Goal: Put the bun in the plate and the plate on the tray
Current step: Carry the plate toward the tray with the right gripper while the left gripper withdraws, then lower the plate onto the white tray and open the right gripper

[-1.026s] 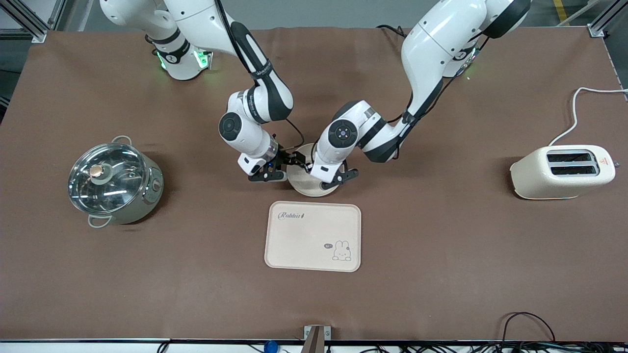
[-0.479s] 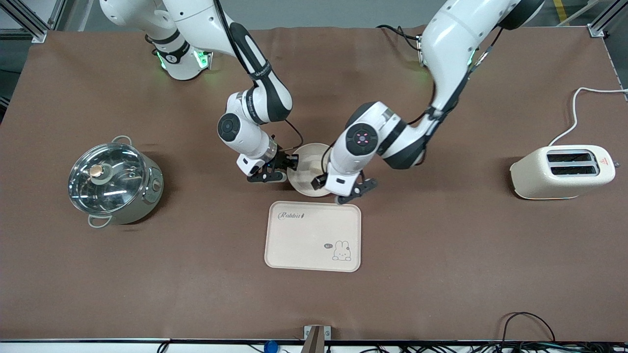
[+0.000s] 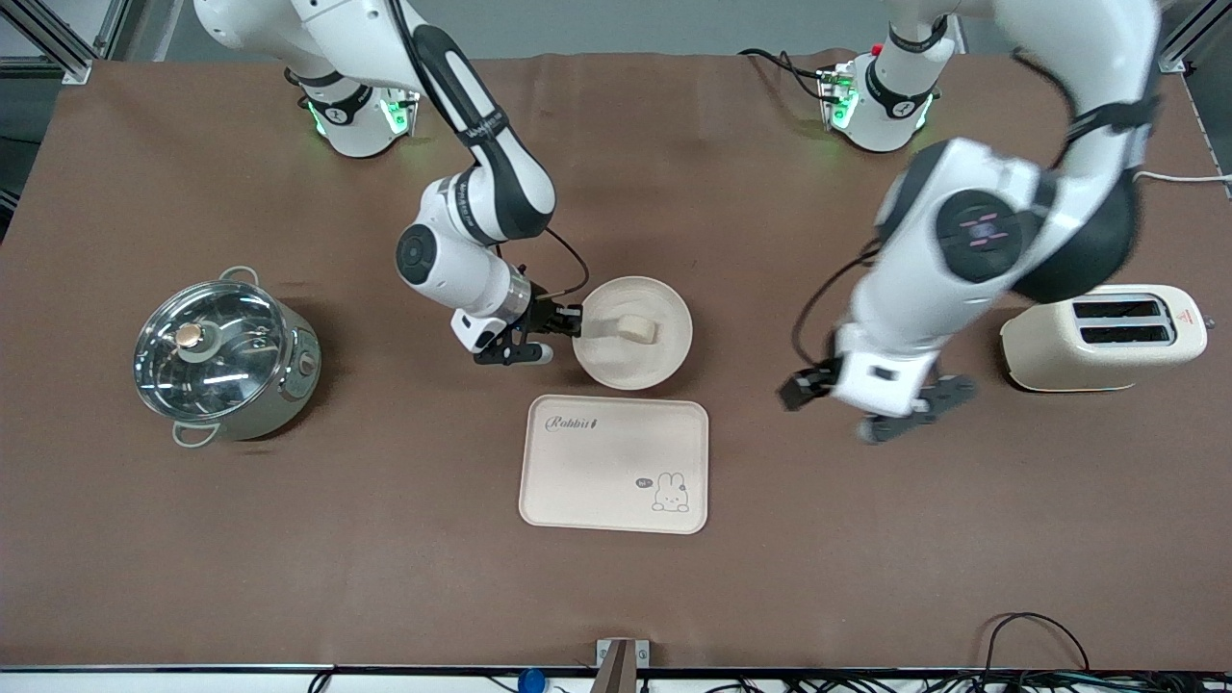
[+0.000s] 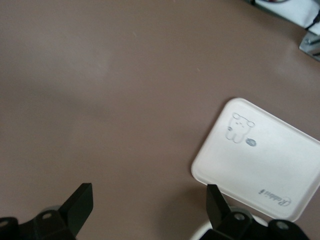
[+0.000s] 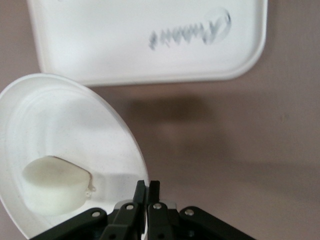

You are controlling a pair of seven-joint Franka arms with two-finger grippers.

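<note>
The bun [image 3: 636,328] already lies in the plate [image 3: 664,358], which is held above the table just beside the tray [image 3: 577,481], not yet on it. The right gripper [image 3: 568,327] pinches the plate's rim; the left gripper [image 3: 871,409] hangs released, well apart.

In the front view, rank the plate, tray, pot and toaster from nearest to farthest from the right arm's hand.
1. The plate: the right hand is shut on its rim.
2. The tray: just nearer the camera than the plate.
3. The pot: toward the right arm's end of the table.
4. The toaster: at the left arm's end.
</note>
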